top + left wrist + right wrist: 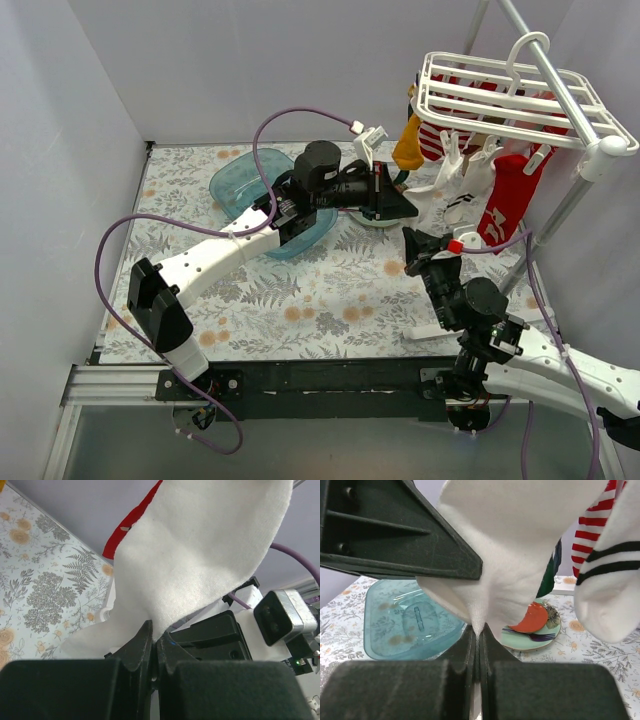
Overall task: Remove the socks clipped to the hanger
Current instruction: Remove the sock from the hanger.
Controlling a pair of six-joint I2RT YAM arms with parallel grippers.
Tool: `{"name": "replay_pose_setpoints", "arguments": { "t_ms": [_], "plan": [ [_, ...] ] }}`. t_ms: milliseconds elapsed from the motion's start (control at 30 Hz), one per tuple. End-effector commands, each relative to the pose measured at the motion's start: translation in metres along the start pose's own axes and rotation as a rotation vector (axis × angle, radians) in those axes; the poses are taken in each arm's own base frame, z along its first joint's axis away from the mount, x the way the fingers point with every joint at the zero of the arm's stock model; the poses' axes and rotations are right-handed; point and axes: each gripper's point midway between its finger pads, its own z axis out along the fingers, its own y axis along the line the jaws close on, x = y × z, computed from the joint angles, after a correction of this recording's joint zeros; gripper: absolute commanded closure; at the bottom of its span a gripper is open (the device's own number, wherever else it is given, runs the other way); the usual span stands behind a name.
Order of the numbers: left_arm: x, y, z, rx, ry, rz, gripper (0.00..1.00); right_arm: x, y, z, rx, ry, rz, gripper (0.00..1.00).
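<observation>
White sock point(200, 555), clipped under the hanger point(510, 95) beside the other socks point(505, 200): my left jaws and right jaws both clenched on its lower edge, none visibly removed yet.

Closed: left gripper point(154, 631), right gripper point(478, 633).

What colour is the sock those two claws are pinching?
Plain white; the sock shows best in the right wrist view.
</observation>
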Motion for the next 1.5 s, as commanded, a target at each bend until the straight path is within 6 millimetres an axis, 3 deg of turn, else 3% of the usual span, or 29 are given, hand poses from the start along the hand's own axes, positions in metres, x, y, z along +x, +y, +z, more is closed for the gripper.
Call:
{"name": "replay_pose_setpoints", "arguments": {
  "t_ms": [0,33,100,200,433,600,867,1233,1467],
  "plan": [
    [-0.024,-0.036,-0.016,0.08,-0.078,0.048,0.97,-0.006,-0.006,-0.004,0.018,-0.001,0.04,0.99],
    [-0.025,-0.036,-0.016,0.081,-0.084,0.051,0.88,-0.005,-0.004,-0.005,0.007,0.003,0.061,0.99],
    [-0.035,-0.04,-0.017,0.086,-0.124,0.077,0.8,-0.001,-0.004,-0.008,-0.005,0.022,0.081,0.99],
    [-0.045,-0.042,-0.018,0.077,-0.171,0.102,0.56,0.006,-0.001,-0.011,-0.022,0.042,0.099,0.99],
    [-0.083,-0.061,-0.023,0.096,-0.312,0.16,0.43,0.031,0.005,-0.013,-0.037,0.142,0.09,0.99],
    [-0.107,-0.065,-0.023,0.11,-0.43,0.212,0.41,0.036,0.009,-0.013,-0.048,0.162,0.089,0.99],
    [-0.127,-0.067,-0.013,0.133,-0.52,0.281,0.41,0.039,0.012,-0.012,-0.052,0.181,0.083,0.99],
    [-0.113,-0.063,0.015,0.036,-0.51,0.425,0.4,0.037,0.014,-0.01,-0.051,0.195,0.06,0.99],
    [-0.114,-0.064,0.018,-0.029,-0.551,0.48,0.41,0.039,0.019,-0.007,-0.063,0.208,0.049,0.99]
  ]
}}
